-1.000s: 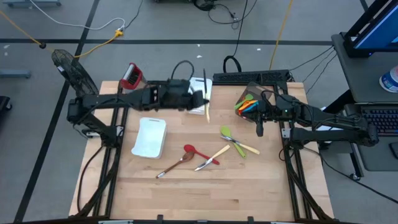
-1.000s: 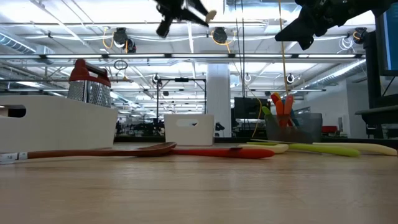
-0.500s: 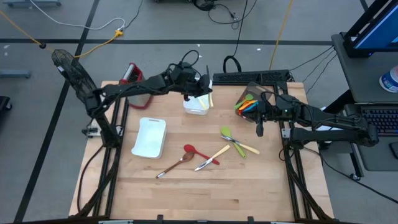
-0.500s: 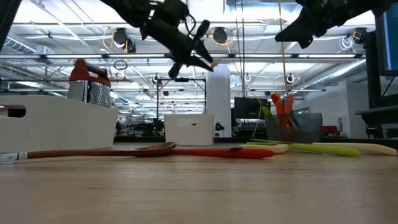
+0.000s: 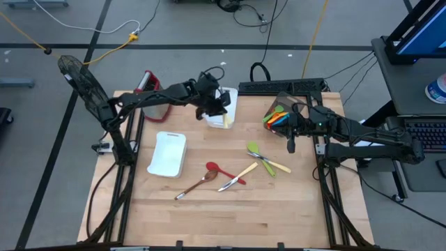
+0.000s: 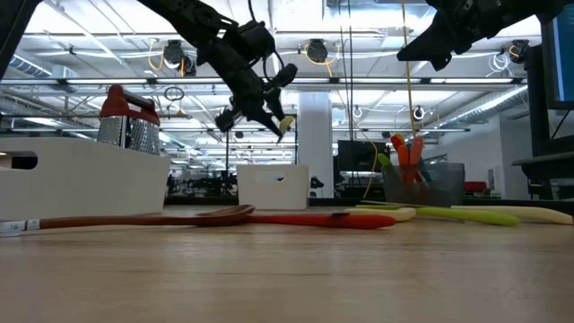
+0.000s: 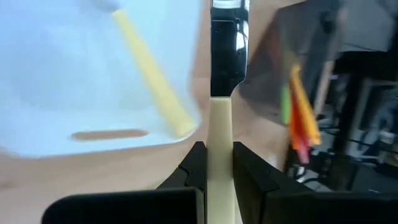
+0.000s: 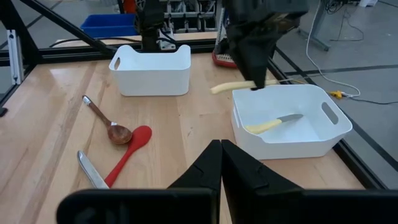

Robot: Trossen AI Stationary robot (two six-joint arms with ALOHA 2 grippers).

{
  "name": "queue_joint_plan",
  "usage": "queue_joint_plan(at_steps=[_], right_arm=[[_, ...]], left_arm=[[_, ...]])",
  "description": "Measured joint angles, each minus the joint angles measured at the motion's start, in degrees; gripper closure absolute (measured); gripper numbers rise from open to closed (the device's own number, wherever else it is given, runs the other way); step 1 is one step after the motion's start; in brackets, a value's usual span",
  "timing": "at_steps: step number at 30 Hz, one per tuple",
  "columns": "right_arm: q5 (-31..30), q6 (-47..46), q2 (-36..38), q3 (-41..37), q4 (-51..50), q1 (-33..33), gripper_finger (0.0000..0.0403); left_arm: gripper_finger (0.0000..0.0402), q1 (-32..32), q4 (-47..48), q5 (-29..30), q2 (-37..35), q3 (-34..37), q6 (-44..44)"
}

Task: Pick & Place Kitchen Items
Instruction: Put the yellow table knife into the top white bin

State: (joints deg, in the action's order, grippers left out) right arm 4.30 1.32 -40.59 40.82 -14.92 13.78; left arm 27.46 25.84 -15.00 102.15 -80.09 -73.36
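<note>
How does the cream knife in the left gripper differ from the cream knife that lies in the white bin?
The held knife is clamped in the left gripper, in the air over the white bin's rim; the other knife lies loose on the bin's floor. The held knife's blade looks dark and shiny; the other knife shows its grey blade. Both have cream handles. The right gripper waits over the table's right side.

Left arm reaches across table's far side, left gripper (image 5: 221, 110) tipped downward, raised above table, fingers (image 7: 194, 163) clamped on a knife handle. Right arm extends along right side, right gripper (image 5: 291, 144) raised off table, pointing inward, fingers (image 8: 208, 163) pressed together, holding nothing.
</note>
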Motion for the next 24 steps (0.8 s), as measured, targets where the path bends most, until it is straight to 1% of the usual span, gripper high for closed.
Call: queue_joint_plan(at_steps=[3, 7, 10, 15, 21, 24], right_arm=[[0.2, 0.0, 0.0, 0.0, 0.0, 0.0, 0.0400], [0.2, 0.0, 0.0, 0.0, 0.0, 0.0, 0.0400], [0.2, 0.0, 0.0, 0.0, 0.0, 0.0, 0.0400], [0.2, -0.4, 0.0, 0.0, 0.0, 0.0, 0.0400], [0.2, -0.4, 0.0, 0.0, 0.0, 0.0, 0.0400], [0.2, -0.2, 0.0, 0.0, 0.0, 0.0, 0.0400]], left_arm=[[0.0367, 0.3, 1.1, -0.4, 0.0, 0.0, -1.6], [0.0367, 1.8, 1.3, -4.3, 0.0, 0.0, -4.8], [0.0367, 2.8, 3.1, -6.2, 0.0, 0.0, -7.0], [0.0367, 4.1, 5.9, -6.5, 0.0, 0.0, -8.9], [0.0367, 4.6, 5.1, -6.9, 1.5, 0.0, -11.6], [0.0367, 3.5, 3.4, -9.8, 4.0, 0.0, -12.1]])
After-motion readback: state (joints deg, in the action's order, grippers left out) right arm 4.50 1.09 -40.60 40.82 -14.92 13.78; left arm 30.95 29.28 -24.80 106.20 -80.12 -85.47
